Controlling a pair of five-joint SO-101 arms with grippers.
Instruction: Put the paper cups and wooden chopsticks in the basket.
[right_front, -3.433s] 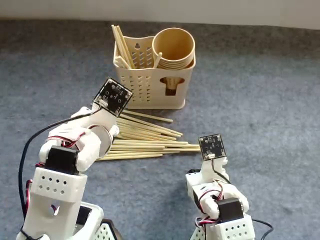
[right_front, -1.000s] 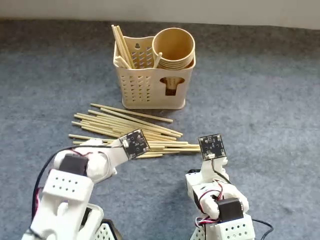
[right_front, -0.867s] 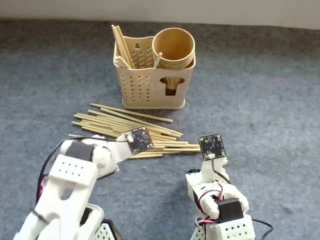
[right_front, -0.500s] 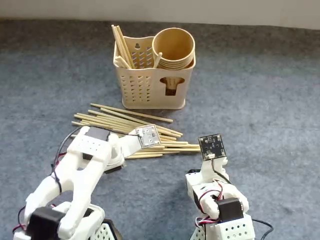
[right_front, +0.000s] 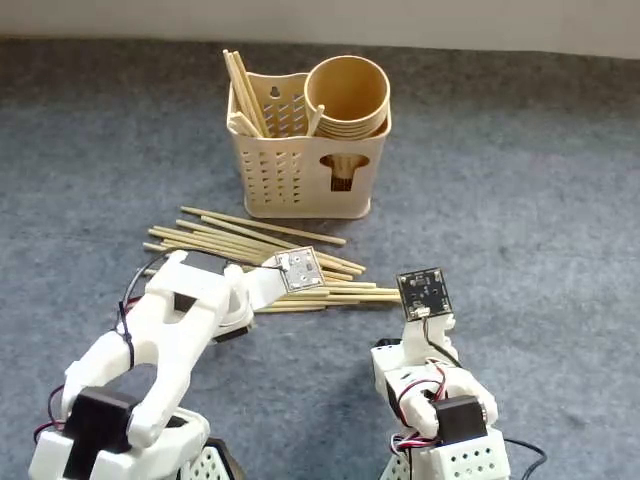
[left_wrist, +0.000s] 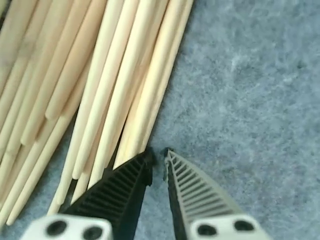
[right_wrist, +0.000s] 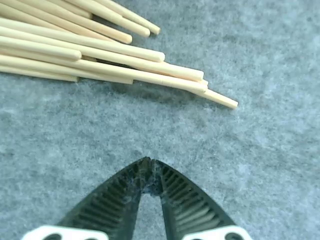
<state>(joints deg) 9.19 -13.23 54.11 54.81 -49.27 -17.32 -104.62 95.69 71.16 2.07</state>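
Left gripper (left_wrist: 158, 154) has its jaws a narrow slit apart, gripping nothing, tips just beside the edge of the loose wooden chopsticks (left_wrist: 100, 90); right gripper (right_wrist: 148, 162) is closed and empty near the pile's ends; beyond the pile, the basket (right_front: 300, 180) holds paper cups (right_front: 347, 95)

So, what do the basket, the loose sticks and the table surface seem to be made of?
Basket: probably plastic, cream and smooth, with moulded rows of holes. Chopsticks: likely bare wood or bamboo, pale and matte. Table surface: seemingly grey felt or carpet, fuzzy-looking.
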